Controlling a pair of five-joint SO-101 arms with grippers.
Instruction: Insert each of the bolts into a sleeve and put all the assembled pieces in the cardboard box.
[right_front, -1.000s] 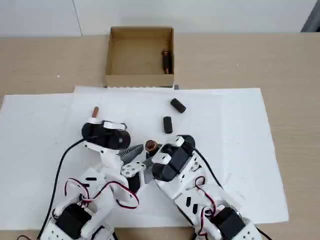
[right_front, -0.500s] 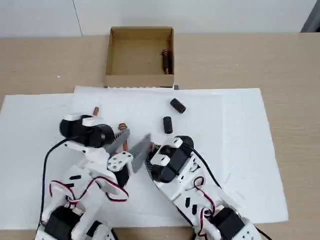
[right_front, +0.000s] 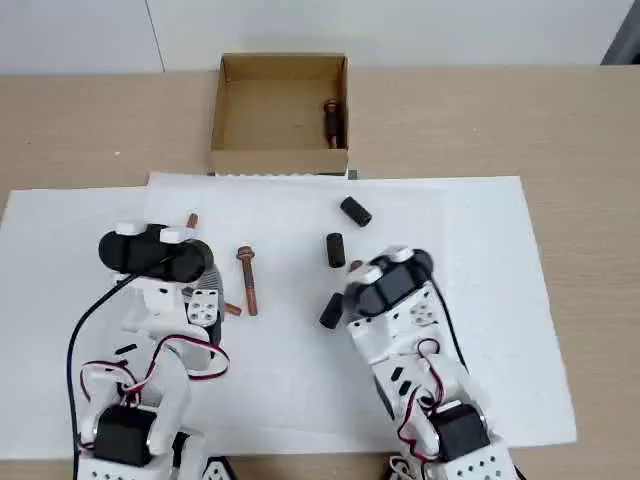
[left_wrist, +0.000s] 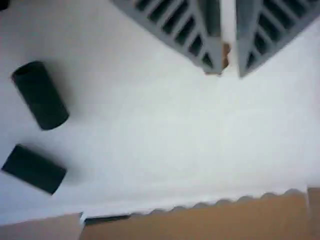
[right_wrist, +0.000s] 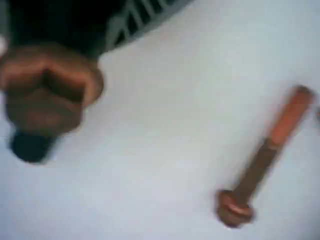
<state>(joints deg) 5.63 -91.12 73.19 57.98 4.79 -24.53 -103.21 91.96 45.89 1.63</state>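
High view: white paper (right_front: 480, 300) on wood table (right_front: 580, 130); left fingers (left_wrist: 197, 35) hold nothing, right fingers (right_wrist: 135, 22) grip sleeve (right_front: 331, 309).

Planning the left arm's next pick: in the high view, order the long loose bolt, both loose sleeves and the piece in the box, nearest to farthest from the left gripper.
1. Long bolt, on the paper just beside the left gripper.
2. Nearer sleeve, mid-paper.
3. Farther sleeve, toward the cardboard box.
4. Assembled piece, inside that box.
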